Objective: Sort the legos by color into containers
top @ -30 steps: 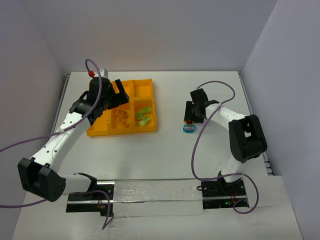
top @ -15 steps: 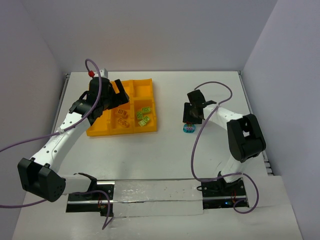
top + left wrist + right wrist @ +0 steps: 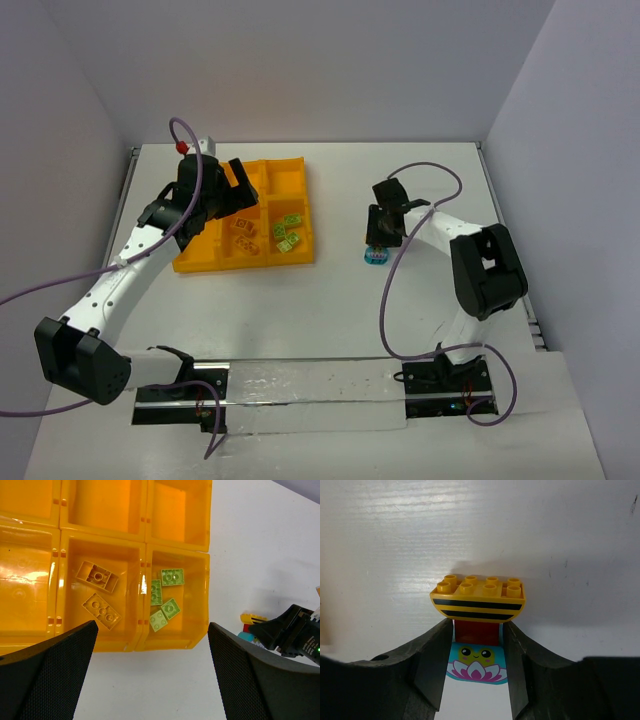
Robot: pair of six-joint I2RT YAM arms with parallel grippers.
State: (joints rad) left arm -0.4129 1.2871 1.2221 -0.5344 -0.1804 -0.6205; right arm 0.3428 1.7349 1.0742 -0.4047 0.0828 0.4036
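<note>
Right tool (image 3: 477,630) straddles a yellow, red and blue lego stack (image 3: 479,597) on the bench (image 3: 330,300) right of the tray (image 3: 209,550), grip impossible to tell; left tool (image 3: 151,630) gapes wide above green legos (image 3: 165,597) and yellow legos (image 3: 100,595) already sorted in near compartments; stack not yet sorted

From above we see most of the stack's blue brick and a bit of yellow; the right gripper (image 3: 381,240) covers the rest. In its wrist view the right fingers (image 3: 415,675) run off the bottom edge and hide both sides of the blue brick (image 3: 476,666), and we cannot tell whether they press the red brick (image 3: 476,632). The left wrist view crops the tray (image 3: 146,540) at top and left, and the left fingers (image 3: 47,675) at the bottom
</note>
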